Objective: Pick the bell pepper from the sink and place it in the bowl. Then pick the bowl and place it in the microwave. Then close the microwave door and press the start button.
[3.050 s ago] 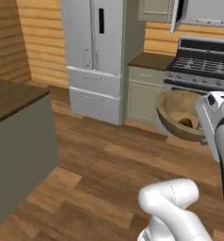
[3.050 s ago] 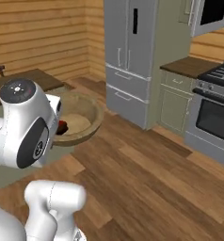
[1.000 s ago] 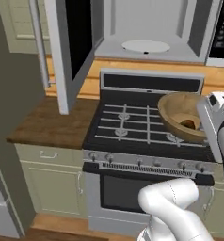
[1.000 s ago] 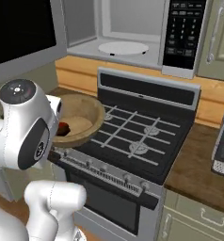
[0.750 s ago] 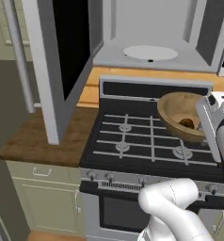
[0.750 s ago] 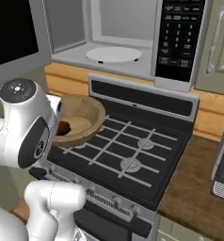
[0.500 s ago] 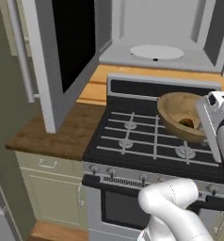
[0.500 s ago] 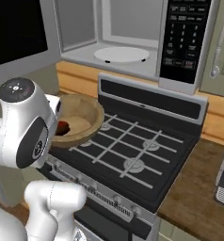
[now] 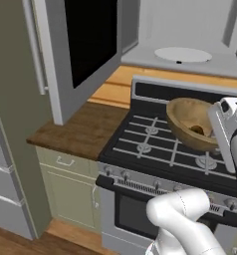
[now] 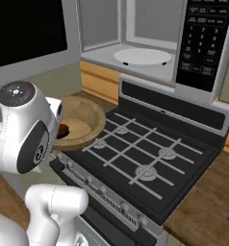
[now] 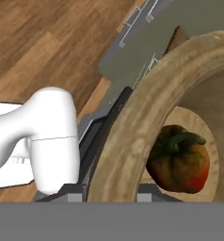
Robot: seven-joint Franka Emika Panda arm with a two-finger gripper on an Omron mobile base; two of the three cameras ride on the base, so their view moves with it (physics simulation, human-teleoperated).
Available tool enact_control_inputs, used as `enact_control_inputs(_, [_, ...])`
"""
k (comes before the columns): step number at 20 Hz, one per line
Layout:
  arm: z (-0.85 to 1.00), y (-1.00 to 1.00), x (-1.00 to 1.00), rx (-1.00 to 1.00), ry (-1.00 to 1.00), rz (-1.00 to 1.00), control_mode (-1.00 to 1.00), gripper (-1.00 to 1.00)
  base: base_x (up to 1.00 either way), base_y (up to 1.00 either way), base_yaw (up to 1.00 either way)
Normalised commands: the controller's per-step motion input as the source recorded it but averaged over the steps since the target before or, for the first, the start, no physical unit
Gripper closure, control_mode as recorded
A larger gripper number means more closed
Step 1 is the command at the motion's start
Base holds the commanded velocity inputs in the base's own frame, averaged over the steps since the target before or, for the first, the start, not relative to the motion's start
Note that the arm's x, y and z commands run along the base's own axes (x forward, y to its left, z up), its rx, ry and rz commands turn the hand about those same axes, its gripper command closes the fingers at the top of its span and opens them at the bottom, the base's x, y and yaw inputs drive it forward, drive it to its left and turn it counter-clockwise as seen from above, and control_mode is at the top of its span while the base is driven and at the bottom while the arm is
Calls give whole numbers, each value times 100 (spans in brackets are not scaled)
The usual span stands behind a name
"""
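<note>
While gripper-held, round wooden bowl (image 9: 190,122), glossy pepper (image 11: 180,160)

Kitchen: stove (image 9: 180,149), microwave (image 10: 150,43), wooden counter (image 9: 78,130).

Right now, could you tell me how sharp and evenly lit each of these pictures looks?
Left base view: soft, flatly lit, the microwave door window pure black. Right base view: similar, keypad legends unreadable. Hand view: bowl rim slightly blurred up close, bell pepper shaded underneath.

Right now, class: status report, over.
Gripper shut on tan wooden bowl rim. Red-brown bell pepper inside bowl. Grey microwave door open, white turntable bare.
</note>
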Motion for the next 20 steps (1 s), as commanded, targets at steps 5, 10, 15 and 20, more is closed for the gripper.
enact_control_inputs(5, [0,0,0,0,0,0,100,100,0,0,17])
enact_control_inputs(10, [0,0,0,0,0,0,100,100,0,0,26])
enact_control_inputs(15, [9,0,-3,0,0,-2,-100,100,0,-1,8])
enact_control_inputs(20, [62,0,-4,-7,-12,-20,-100,100,0,0,0])
